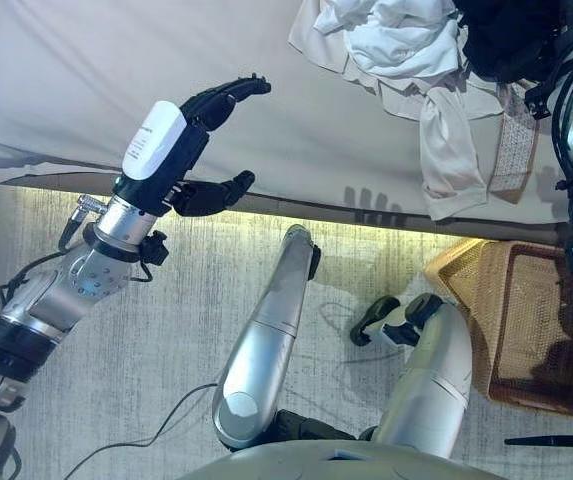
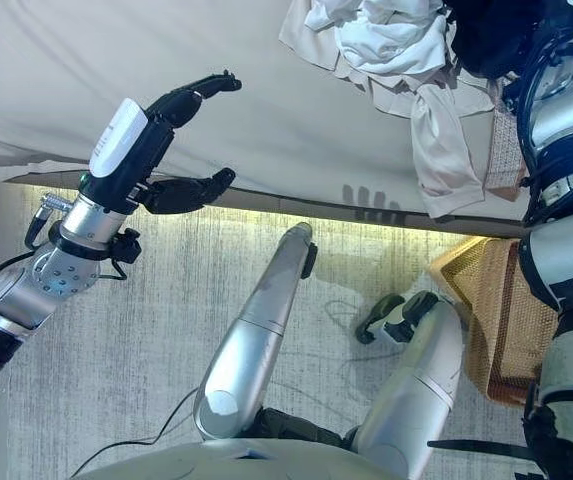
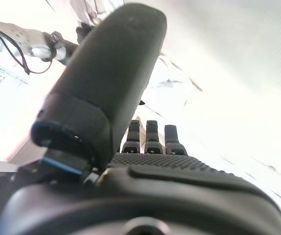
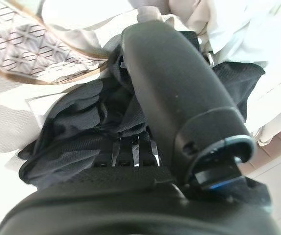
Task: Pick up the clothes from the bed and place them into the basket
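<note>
A heap of clothes lies at the bed's far right: white pieces, a beige garment drooping over the bed's edge, a patterned cloth and a black garment. My right hand is open at the black garment, not yet closed on it. My left hand hovers open over the bare sheet near the bed's edge, far left of the heap, holding nothing. The wicker basket stands on the floor below the heap, at my right.
A lit strip runs under the bed's edge. Grey striped carpet covers the floor between the bed and me. The basket sits close against the bed's side.
</note>
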